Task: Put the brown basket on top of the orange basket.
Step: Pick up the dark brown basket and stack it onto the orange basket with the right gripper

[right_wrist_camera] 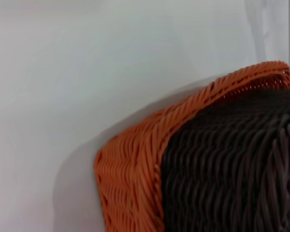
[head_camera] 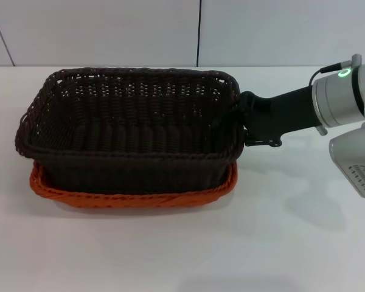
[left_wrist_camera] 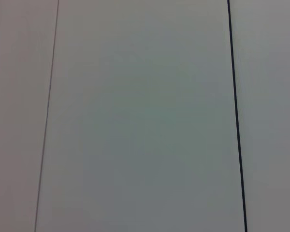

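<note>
Orange basket (head_camera: 134, 198) under brown basket (head_camera: 131, 121); right pincer (head_camera: 242, 118) at rim.

Orange basket (head_camera: 134, 198) mostly hidden

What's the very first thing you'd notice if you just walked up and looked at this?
The big brown basket in the middle of the white table, sitting inside the orange basket so only the orange rim peeks out underneath. Next, the robot's right end effector, reaching in from the right to the brown basket's right end.
</note>
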`<action>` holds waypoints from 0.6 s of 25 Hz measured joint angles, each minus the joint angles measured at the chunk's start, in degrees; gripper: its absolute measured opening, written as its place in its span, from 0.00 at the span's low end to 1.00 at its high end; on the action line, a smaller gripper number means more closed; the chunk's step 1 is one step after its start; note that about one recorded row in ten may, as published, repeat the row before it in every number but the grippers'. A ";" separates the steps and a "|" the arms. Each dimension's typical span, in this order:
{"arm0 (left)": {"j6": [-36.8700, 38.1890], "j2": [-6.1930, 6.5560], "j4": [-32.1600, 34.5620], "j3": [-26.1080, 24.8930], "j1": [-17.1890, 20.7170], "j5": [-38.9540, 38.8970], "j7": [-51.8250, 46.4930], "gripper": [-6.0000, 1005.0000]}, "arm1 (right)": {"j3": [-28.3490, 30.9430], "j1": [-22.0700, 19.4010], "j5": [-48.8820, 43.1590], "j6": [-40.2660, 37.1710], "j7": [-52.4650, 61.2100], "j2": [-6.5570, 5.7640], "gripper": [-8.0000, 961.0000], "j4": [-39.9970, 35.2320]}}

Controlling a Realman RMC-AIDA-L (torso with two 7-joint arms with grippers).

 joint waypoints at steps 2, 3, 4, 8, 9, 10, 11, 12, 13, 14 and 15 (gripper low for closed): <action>-0.01 0.00 0.52 0.00 -0.28 -0.37 -0.11 0.78 | -0.26 -0.51 0.10 0.25 -0.12 0.02 0.26 -0.26; -0.01 0.00 0.78 0.00 -0.45 -0.54 -0.18 0.78 | -0.45 -0.73 0.23 0.60 -0.16 0.03 0.26 -0.39; -0.03 0.01 0.98 -0.01 -0.60 -0.80 -0.23 0.78 | -0.79 -1.01 0.38 1.26 -0.18 0.03 0.27 -0.47; -0.55 0.00 1.39 -0.01 -1.11 -1.18 -0.28 0.78 | -2.32 -1.94 0.74 4.56 -0.29 0.04 0.40 -0.21; -0.81 0.00 1.42 -0.01 -1.26 -1.19 -0.28 0.78 | -2.50 -2.12 0.98 4.92 -0.53 0.05 0.44 0.03; -1.02 0.00 1.45 -0.01 -1.38 -1.19 -0.29 0.78 | -2.62 -2.31 1.41 5.18 -1.08 0.05 0.44 0.34; -1.19 0.01 1.48 -0.01 -1.53 -1.19 -0.29 0.78 | -2.57 -2.51 2.13 5.33 -2.27 0.05 0.44 0.70; -1.34 0.02 1.50 -0.01 -1.72 -1.20 -0.30 0.78 | -2.15 -2.84 4.49 5.58 -5.09 0.04 0.44 1.68; -1.41 0.05 1.59 -0.01 -1.92 -1.20 -0.30 0.78 | -1.77 -3.10 6.67 5.71 -7.95 0.05 0.44 2.63; -1.44 0.06 1.67 -0.01 -2.11 -1.21 -0.30 0.78 | -0.95 -3.32 10.10 5.89 -12.19 0.04 0.44 4.65; -1.48 0.06 1.84 -0.01 -2.29 -1.23 -0.30 0.78 | 0.07 -3.51 16.43 6.21 -19.70 -0.01 0.44 8.44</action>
